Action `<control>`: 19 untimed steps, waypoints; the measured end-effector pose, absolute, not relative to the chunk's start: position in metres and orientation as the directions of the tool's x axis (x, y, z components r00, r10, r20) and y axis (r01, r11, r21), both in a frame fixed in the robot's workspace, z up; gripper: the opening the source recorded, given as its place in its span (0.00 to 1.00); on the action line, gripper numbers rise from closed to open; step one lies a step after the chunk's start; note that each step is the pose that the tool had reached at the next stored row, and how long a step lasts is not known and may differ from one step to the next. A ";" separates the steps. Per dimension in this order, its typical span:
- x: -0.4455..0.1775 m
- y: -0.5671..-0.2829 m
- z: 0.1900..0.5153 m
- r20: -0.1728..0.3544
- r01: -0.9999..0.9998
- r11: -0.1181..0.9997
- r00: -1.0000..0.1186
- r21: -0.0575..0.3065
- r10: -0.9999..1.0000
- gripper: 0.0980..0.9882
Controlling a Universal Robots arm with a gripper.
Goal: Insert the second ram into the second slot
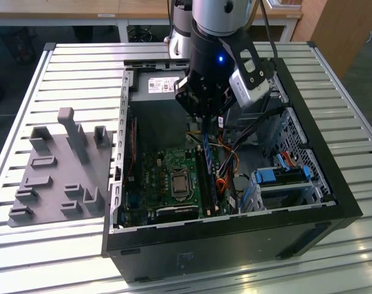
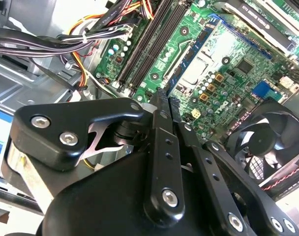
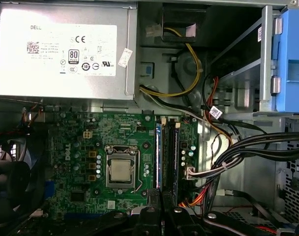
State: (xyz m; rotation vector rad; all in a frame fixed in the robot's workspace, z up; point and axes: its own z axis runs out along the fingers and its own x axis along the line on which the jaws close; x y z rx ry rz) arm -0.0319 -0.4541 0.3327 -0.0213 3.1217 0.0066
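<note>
Gripper inside the open computer case, hanging over the memory slots.
Its fingers sit almost together, and the second ram can be seen held between them. The second ram, a thin blue stick, is held on edge above the green motherboard, in the fingertips and beside the processor socket.

A white printed label with certification marks stands on the power supply.
</note>
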 end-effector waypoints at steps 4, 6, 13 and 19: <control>-0.032 -0.454 0.331 -0.020 -0.014 1.000 -1.000 0.004 -0.014 0.04; -0.032 -0.454 0.330 -0.020 -0.014 1.000 -1.000 0.004 -0.014 0.04; -0.032 -0.454 0.327 -0.020 -0.014 1.000 -1.000 0.004 -0.014 0.04; -0.032 -0.454 0.325 -0.019 -0.014 1.000 -1.000 0.004 -0.014 0.04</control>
